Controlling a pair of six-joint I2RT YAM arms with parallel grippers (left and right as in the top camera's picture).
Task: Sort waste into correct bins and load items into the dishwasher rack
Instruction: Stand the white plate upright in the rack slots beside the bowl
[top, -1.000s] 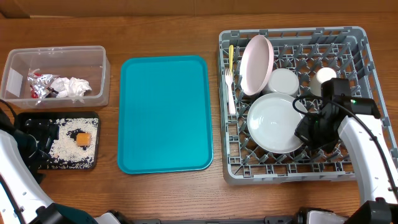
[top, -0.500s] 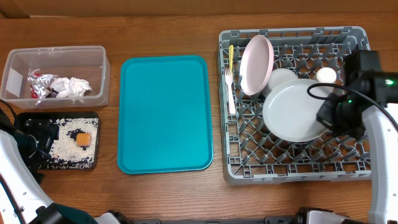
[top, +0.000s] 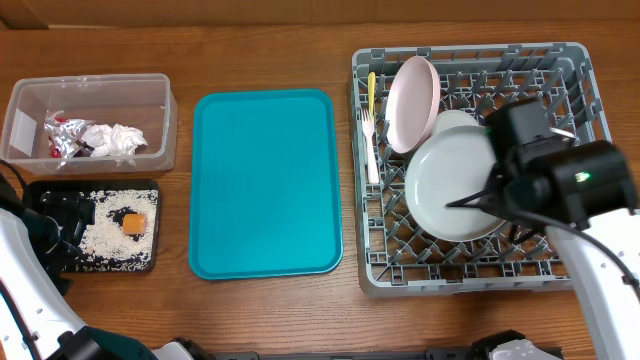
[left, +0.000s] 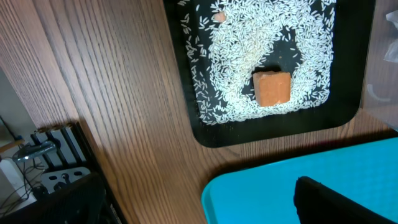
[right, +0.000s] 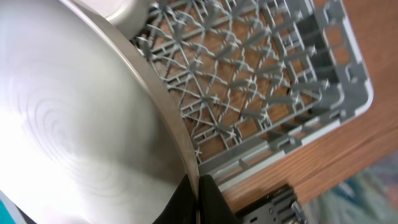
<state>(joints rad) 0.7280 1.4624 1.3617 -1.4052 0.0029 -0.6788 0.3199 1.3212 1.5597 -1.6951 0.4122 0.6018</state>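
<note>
- Since the earlier frame, the grey-green plate (top: 445, 190) has shifted left across the dishwasher rack (top: 570, 60), and the right arm has swung in over it.
- Right pincer (right: 196, 190): clamped narrow on the plate's rim at its right, near edge; the plate is carried tilted above the grid floor, just near of the white bowl (top: 455, 122).
- Left pincer (top: 60, 230): spread wide and holding nothing, beside the black tray (top: 40, 190) at the left.
- Handling, as a judgement: the plate looks stiff, smooth and likely slippery, perhaps breakable. A thin-rim pinch leaves it free to swing, so it wants slow lowering between the pegs.
- Room: open peg rows lie right and near of the plate. The pale pinkish-white plate (top: 412, 103) stands on edge to the far left.
- Wooden surface (top: 270, 50) around the rack; teal serving tray (top: 265, 180) at centre.
</note>
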